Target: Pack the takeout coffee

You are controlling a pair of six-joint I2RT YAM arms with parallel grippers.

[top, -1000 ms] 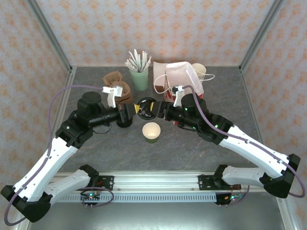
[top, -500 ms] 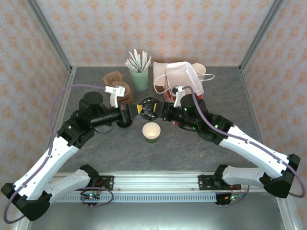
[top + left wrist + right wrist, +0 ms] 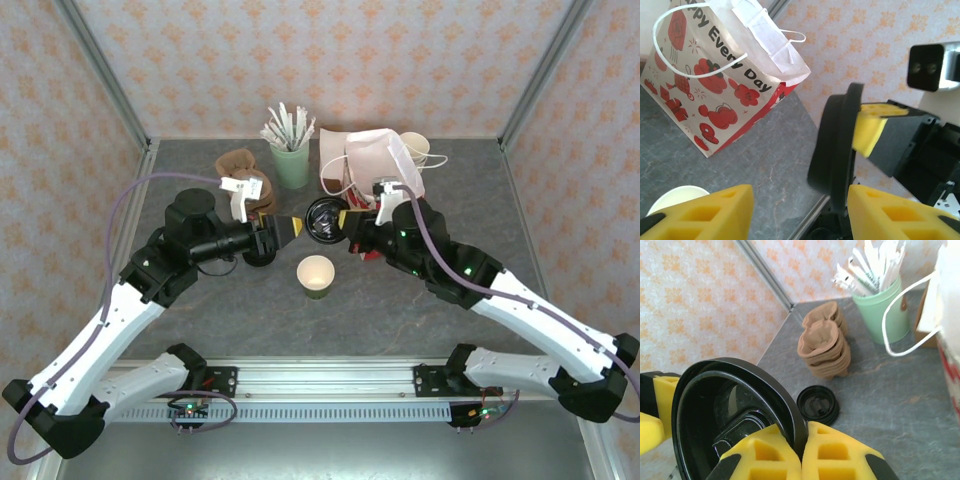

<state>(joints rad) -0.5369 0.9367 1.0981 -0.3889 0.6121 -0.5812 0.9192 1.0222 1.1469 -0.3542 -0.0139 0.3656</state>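
Observation:
The coffee cup stands on the table, olive-green sided and without a lid; its cream rim shows in the left wrist view. A black lid hangs on edge above the table, and my right gripper is shut on its rim. In the right wrist view the lid is pinched at my right gripper. My left gripper is open, just left of the lid and apart from it. The lid is beyond my left gripper. The red-and-white bag stands behind.
A low stack of black lids lies on the table by brown cup carriers. A green cup of sticks stands at the back. Stacked lidless cups are behind the bag. Open table lies in front of the cup.
My left gripper has let go of the lid and opened. My right gripper has carried the lid a little to the right and back.

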